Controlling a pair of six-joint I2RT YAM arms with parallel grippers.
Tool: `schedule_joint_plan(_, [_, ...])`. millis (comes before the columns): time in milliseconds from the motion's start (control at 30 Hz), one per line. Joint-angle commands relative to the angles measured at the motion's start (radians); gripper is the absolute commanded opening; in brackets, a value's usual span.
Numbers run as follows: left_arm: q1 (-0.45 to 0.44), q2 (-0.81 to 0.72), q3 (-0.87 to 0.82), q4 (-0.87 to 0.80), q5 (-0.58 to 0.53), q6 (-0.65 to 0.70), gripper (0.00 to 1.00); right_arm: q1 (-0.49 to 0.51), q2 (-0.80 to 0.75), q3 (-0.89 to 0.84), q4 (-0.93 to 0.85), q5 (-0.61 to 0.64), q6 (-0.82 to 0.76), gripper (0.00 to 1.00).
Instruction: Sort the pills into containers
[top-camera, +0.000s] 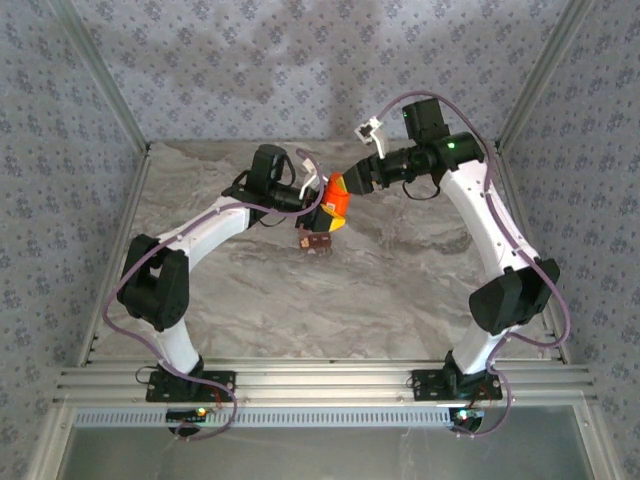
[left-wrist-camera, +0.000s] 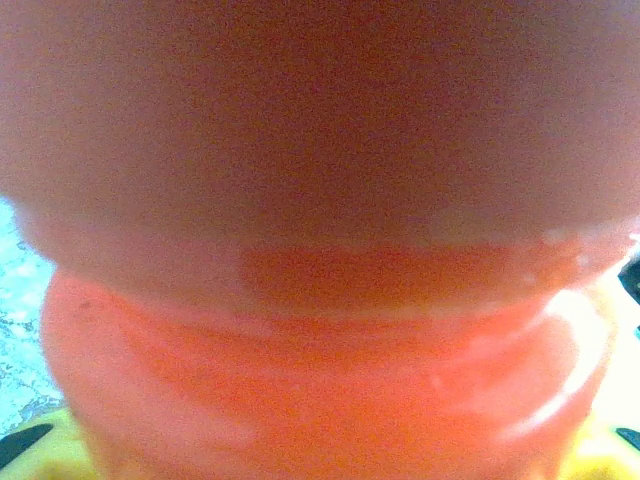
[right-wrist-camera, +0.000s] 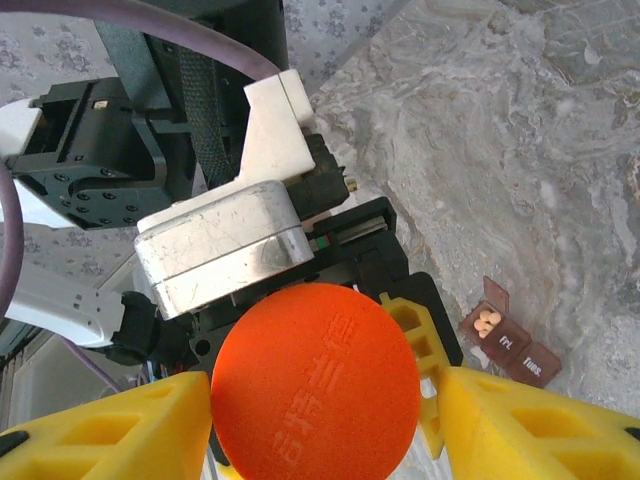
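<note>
- Right wrist view: dark reddish-brown pill box (right-wrist-camera: 512, 345), a short strip of joined square cells, flat on the marbled table (right-wrist-camera: 520, 150), with small white lettering on two shut lids.
- Sits toward 3 o'clock of the right pincer (right-wrist-camera: 320, 425), well apart from it.
- End cell at 10 o'clock of the strip open, lid flipped up, a few pale pills (right-wrist-camera: 487, 322) inside; other cells covered, contents hidden.
- Yellow fingers (right-wrist-camera: 110, 430) of the right pincer at 9 and 3 o'clock of a round orange cap (right-wrist-camera: 315, 385), close against it; clamped or not, cannot tell.
- Top external view: left pincer (top-camera: 325, 205) closed partway around the orange bottle (top-camera: 338, 208), with the pill box at its 6 o'clock.
- Left wrist view: blurred orange bottle wall right up against the lens.
</note>
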Motion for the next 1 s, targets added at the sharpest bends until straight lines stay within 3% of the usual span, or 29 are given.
schedule_joint_plan(0, [-0.002,-0.021,0.032,0.009,0.023,0.035,0.00,0.010,-0.010,0.013,-0.062,0.044,-0.035,0.64])
schedule_joint_plan(167, [-0.003,-0.024,0.033,0.010,0.021,0.038,0.00,0.014,-0.014,0.013,-0.059,0.068,-0.030,0.72])
schedule_joint_plan(500, [-0.002,-0.030,0.029,0.009,0.003,0.038,0.00,0.043,0.014,0.057,-0.100,0.077,-0.023,0.52])
schedule_joint_plan(700, [-0.002,-0.073,-0.024,0.069,-0.176,0.048,0.00,0.104,0.065,0.132,-0.216,0.275,0.036,0.46])
schedule_joint_plan(867, [-0.007,-0.113,-0.087,0.164,-0.303,0.051,0.00,0.151,0.130,0.226,-0.284,0.493,0.180,0.41])
schedule_joint_plan(967, [-0.013,-0.132,-0.127,0.231,-0.353,0.049,0.00,0.184,0.163,0.258,-0.285,0.562,0.247,0.40])
